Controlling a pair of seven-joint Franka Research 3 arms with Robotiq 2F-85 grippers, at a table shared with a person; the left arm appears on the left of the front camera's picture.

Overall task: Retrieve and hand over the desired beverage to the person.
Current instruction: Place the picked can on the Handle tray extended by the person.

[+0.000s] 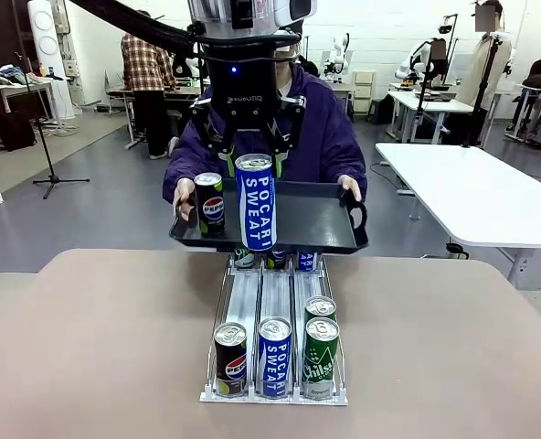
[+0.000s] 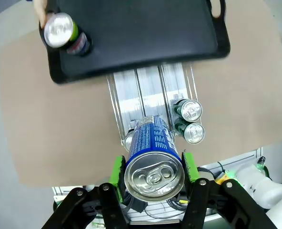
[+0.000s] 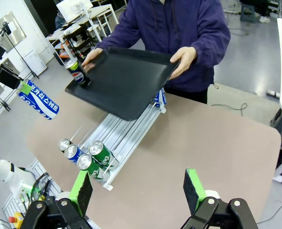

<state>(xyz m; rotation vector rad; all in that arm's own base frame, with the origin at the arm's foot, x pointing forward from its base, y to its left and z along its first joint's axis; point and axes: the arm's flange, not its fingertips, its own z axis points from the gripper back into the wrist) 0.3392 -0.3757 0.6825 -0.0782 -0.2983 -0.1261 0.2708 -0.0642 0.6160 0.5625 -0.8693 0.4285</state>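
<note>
Front view: the left gripper [image 1: 255, 146] hangs from above, clamped on the top of a blue Pocari Sweat can [image 1: 255, 202] held upright in front of a black tray [image 1: 325, 224]. The person [image 1: 321, 137] in a dark purple jacket holds that tray by both ends above the far edge of the table [image 1: 88, 338]. A Pepsi can [image 1: 209, 202] stands on the tray's left part, beside the person's hand [image 1: 185, 194]. Below, a metal can rack [image 1: 272, 311] holds a Pepsi, a Pocari Sweat and two green cans at its near end.

Left wrist view: the green pads [image 2: 116, 170] press both sides of the Pocari Sweat can, its top facing the camera. The tray with the Pepsi can lies farther off, over the rack's far end.

Right wrist view: the right gripper [image 3: 138, 190] stands wide open and holds nothing, above the table. The person tilts the tray over the rack; the Pocari Sweat can hangs at the left, clear of the tray
</note>
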